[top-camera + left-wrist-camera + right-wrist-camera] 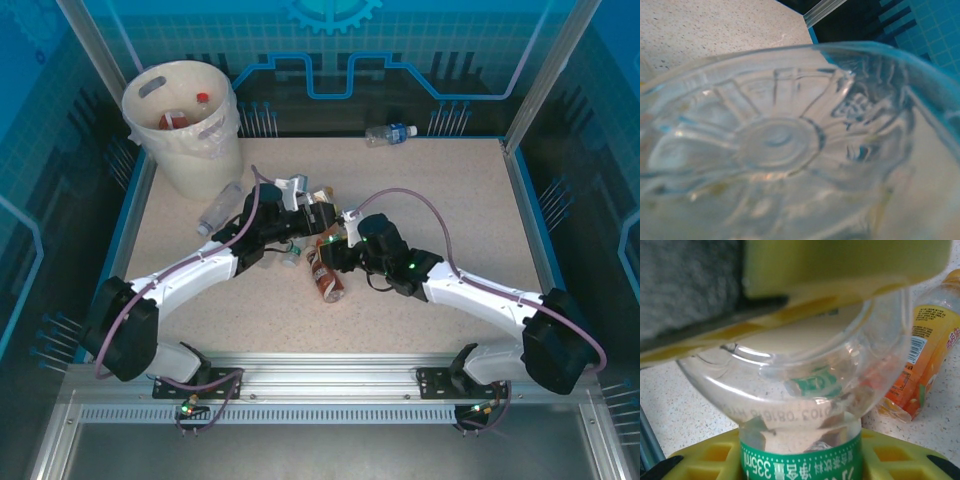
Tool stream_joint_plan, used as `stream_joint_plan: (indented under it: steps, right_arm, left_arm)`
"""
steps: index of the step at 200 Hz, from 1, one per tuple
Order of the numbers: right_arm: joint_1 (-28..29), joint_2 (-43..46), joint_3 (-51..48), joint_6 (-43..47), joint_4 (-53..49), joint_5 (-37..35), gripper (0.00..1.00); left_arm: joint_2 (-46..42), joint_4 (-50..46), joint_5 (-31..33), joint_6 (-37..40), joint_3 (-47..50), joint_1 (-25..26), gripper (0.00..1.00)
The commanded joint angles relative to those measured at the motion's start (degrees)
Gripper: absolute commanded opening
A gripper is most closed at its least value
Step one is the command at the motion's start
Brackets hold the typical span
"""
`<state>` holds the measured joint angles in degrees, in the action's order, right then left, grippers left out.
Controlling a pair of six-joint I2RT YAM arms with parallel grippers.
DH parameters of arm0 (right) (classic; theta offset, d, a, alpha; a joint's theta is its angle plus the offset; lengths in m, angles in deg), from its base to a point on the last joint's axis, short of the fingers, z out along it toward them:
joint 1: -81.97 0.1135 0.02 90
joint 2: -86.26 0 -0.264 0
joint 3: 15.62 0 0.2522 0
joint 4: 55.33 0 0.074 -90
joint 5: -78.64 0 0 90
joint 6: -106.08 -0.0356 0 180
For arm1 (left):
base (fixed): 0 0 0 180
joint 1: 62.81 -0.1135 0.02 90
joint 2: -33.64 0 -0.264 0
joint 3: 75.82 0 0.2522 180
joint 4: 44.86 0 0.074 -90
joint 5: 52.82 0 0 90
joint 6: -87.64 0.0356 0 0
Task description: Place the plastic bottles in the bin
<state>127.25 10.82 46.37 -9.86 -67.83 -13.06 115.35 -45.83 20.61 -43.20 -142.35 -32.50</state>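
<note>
At the near side of the table (460, 200), a brown bottle (325, 278) lies just in front of the two grippers, untouched. Behind it, the right gripper (805, 365) is clamped on a green bottle (801, 460), with a yellow pad (840, 260) on either side of the label. An orange bottle (932, 340) lies just beside it on the table.

The left gripper (300, 205) sits pressed up to the ribbed base of the green bottle (780, 145). One of its fingers shows above the bottle, but we cannot tell whether it is gripping or merely close.

Farther left, another bottle (220, 210) lies near the foot of the bin (200, 165). The bin stands in the far left corner with a few bottles already inside. One last bottle (390, 133) rests at the far edge.

We judge this to be the handover from the right gripper to the left, mid-task, with several bottles left to collect. Next, the right arm needs to release its bottle to the left gripper. The left arm should confirm its hold before it rises.
</note>
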Motion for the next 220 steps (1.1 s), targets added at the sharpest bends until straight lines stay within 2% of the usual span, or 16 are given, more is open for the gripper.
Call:
stream_joint_plan:
  steps: [1, 27, 64, 82, 145, 184, 220]
  right_arm:
    - [0.86, 0.40, 3.62, 2.82, -1.01, 1.10, 0.40]
    - [0.69, 0.62, 4.31, 2.84, -2.59, 0.73, 0.61]
    - [0.34, 1.66, 4.86, 4.15, -4.88, -0.06, 0.79]
    - [0.36, 2.15, 5.49, 5.33, -6.67, -0.84, 1.00]
    - [0.45, 4.64, 7.11, 9.31, -10.41, -7.82, 1.00]
    - [0.47, 5.57, 6.91, 8.72, -10.66, -13.38, 1.00]
    - [0.41, 6.37, 5.96, 8.10, -9.05, -14.67, 1.00]
  left_arm:
    - [0.27, -1.22, 2.78, 2.15, -0.91, -0.25, 0.54]
    - [0.46, -1.63, 2.89, 2.29, -1.10, -0.27, 0.51]
    - [0.36, -3.49, 5.52, 2.16, -1.81, -0.38, 0.51]
    - [0.38, -5.41, 6.85, 2.84, -2.89, -0.36, 0.51]
    - [-1.31, -12.34, 11.29, 5.61, -6.01, -2.54, 0.52]
    - [-4.41, -13.83, 12.34, 7.19, -6.59, -7.09, 0.52]
    - [-7.22, -14.50, 12.19, 10.45, -9.14, -11.65, 0.51]
